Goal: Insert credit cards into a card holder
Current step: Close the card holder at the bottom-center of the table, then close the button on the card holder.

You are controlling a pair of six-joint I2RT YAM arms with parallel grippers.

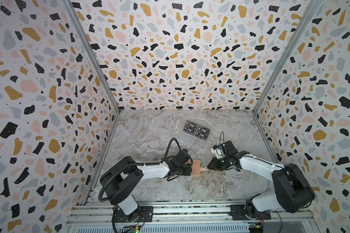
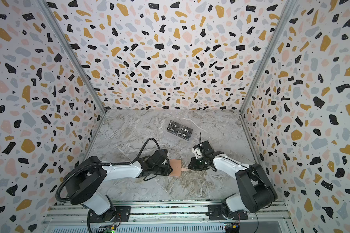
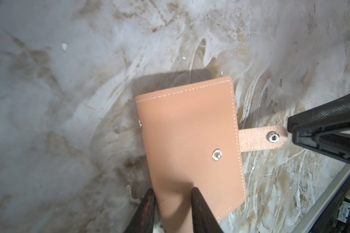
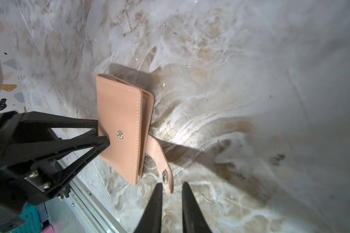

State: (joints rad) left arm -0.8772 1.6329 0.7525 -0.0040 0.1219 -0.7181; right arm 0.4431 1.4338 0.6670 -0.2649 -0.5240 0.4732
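The card holder (image 1: 196, 167) (image 2: 176, 167) is a salmon-pink wallet, folded shut, with its strap tab (image 3: 259, 140) (image 4: 157, 153) unsnapped and sticking out toward the right arm. My left gripper (image 3: 172, 190) (image 1: 190, 168) is part open, clamped on the card holder's spine edge and holds it just above the marble. In the right wrist view its fingers (image 4: 101, 141) pinch the cover from both faces. My right gripper (image 4: 172, 184) (image 1: 208, 166) is narrowly open around the tip of the tab; one finger touches the tab and the other stands clear. The credit cards are in view behind the grippers.
Several black "Vip" cards (image 1: 196, 130) (image 2: 179, 130) sit on a clear acrylic stand (image 1: 190, 141) farther back on the marble table (image 1: 150, 131). Patterned walls close in three sides. The aluminium base rail (image 1: 180, 211) runs along the front.
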